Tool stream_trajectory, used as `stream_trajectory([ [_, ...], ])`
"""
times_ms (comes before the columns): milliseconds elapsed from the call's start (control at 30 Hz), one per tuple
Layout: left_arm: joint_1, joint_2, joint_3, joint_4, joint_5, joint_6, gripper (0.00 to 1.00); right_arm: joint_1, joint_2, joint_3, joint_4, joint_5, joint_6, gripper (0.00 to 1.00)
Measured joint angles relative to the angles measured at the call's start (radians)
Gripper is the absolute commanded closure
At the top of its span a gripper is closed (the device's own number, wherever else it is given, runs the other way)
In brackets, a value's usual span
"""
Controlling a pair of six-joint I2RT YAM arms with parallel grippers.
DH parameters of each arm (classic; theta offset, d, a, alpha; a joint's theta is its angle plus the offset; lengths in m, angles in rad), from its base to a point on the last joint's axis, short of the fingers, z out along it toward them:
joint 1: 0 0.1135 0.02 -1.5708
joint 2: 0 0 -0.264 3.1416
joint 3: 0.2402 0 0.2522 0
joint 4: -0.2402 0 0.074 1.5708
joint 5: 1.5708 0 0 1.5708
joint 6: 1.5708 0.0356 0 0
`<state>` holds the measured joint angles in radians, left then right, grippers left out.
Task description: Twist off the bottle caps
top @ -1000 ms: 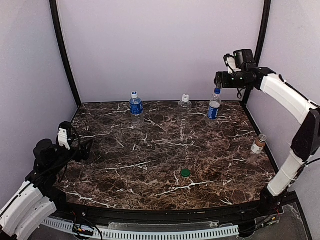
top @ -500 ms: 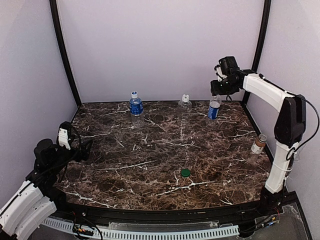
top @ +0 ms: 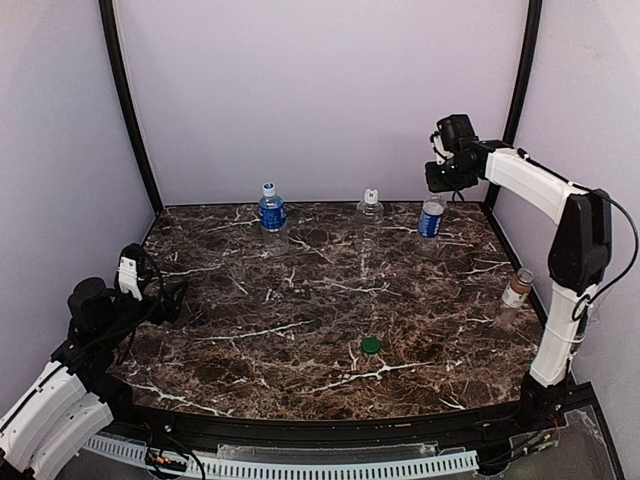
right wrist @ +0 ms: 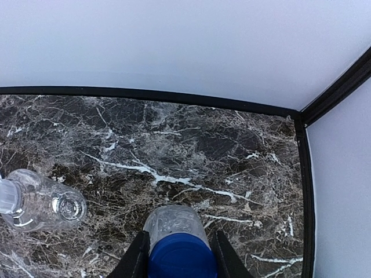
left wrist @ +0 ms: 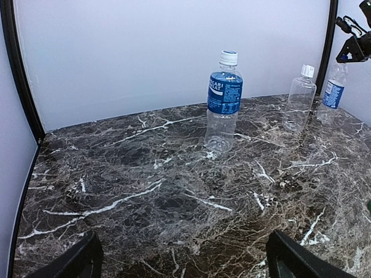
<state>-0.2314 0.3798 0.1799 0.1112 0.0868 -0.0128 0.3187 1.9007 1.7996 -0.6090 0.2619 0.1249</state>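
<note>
A dark marble table (top: 300,310) veined in white sits between pale lavender walls with black corner posts (top: 128,110). A loose green cap (top: 371,345) lies on the marble in the lower middle of the overhead view, well apart from everything else. The brown bottle (top: 517,289) with its white label stands at the right edge. Along the top of the table stand the left blue-label bottle (top: 271,210) and the plain clear bottle (top: 370,206), both upright and white-capped. My left gripper (left wrist: 186,262) hangs spread wide at the lower left, holding nothing. At the upper right, my right gripper (right wrist: 181,258) is clamped from above on the right blue-label bottle (top: 431,220). That bottle stands upright near the back corner, with the plain clear bottle near it on the left. My fingers (right wrist: 137,258) press both sides of its blue upper part, and its cap is visible to me.
</note>
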Motion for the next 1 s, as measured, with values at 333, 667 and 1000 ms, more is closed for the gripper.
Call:
stream_trajectory([
  [333, 0.001, -0.003, 0.000, 0.010, 0.167, -0.001, 0.01, 0.159, -0.240, -0.014, 0.060, 0.146, -0.103, 1.00],
  [667, 0.005, -0.021, 0.004, 0.027, 0.418, 0.003, 0.01, 0.629, -0.356, 0.000, 0.405, -0.136, -0.251, 1.00],
  [1000, 0.005, 0.009, 0.306, -0.167, 0.602, 0.296, 0.01, 0.833, 0.043, 0.314, 0.268, -0.370, -0.168, 1.00],
])
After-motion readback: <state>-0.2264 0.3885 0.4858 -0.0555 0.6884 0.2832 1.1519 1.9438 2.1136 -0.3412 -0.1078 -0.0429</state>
